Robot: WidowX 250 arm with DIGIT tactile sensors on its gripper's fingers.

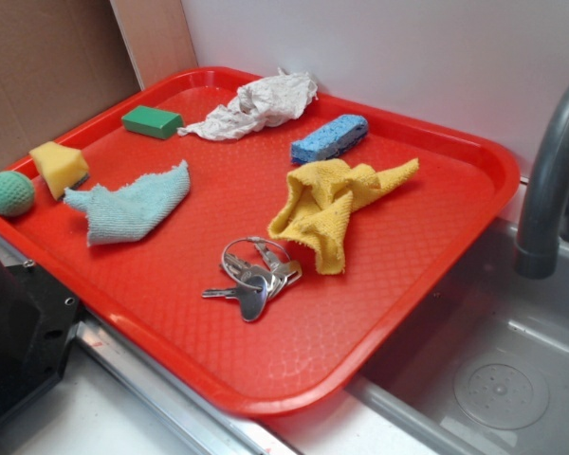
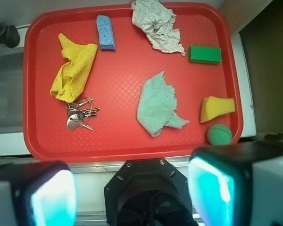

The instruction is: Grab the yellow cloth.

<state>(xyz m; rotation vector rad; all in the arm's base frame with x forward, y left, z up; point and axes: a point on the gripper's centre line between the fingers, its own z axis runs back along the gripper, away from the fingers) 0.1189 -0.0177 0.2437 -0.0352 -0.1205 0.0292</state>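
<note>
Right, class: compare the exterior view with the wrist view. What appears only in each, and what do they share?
Only the exterior view shows the sink drain.

Only the wrist view shows the end effector, open, with its two fingers in the foreground, off the tray.

Both show the red tray holding the yellow cloth, key bunch, blue sponge, light blue-green rag, crumpled white paper, green block, yellow sponge wedge and green ball.

Legible text, labels, brands, numbers, signs: none found in either view. The red tray (image 1: 474,161), cloths, sponges and counter surfaces carry no readable marks. The key bunch (image 2: 78,117) may bear stamping; too small to tell.
</note>
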